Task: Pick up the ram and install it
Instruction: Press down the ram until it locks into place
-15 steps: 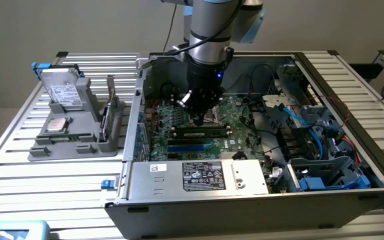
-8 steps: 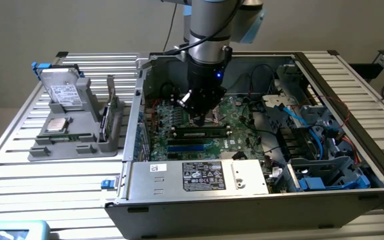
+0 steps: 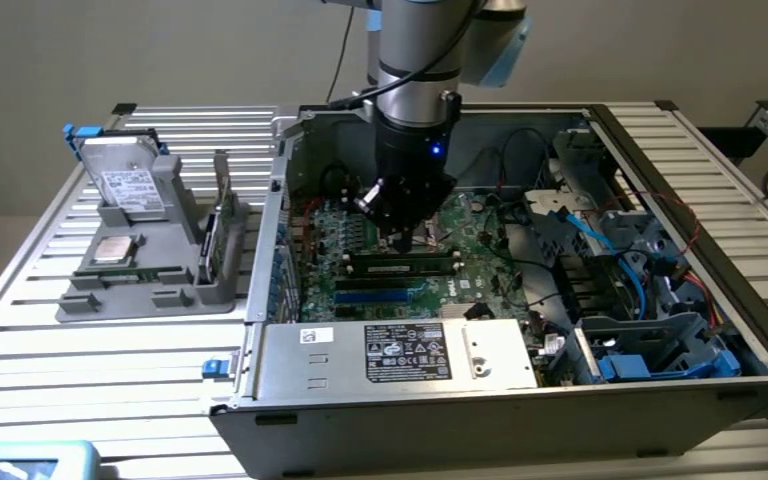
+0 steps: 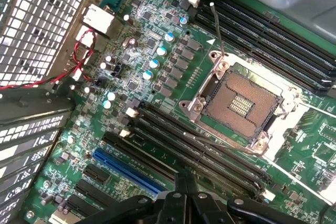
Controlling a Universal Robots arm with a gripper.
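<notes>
Ram [image 3: 404,268] sits in a motherboard [image 3: 478,225] slot, frame centre, below the gripper [image 3: 398,222]. Fingers appear pressed together, holding nothing. Stick judged light, stiff, fragile; grip its long edges.

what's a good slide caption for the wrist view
Robot hand hovering over the motherboard, with the open processor socket and long black slots below.
</notes>
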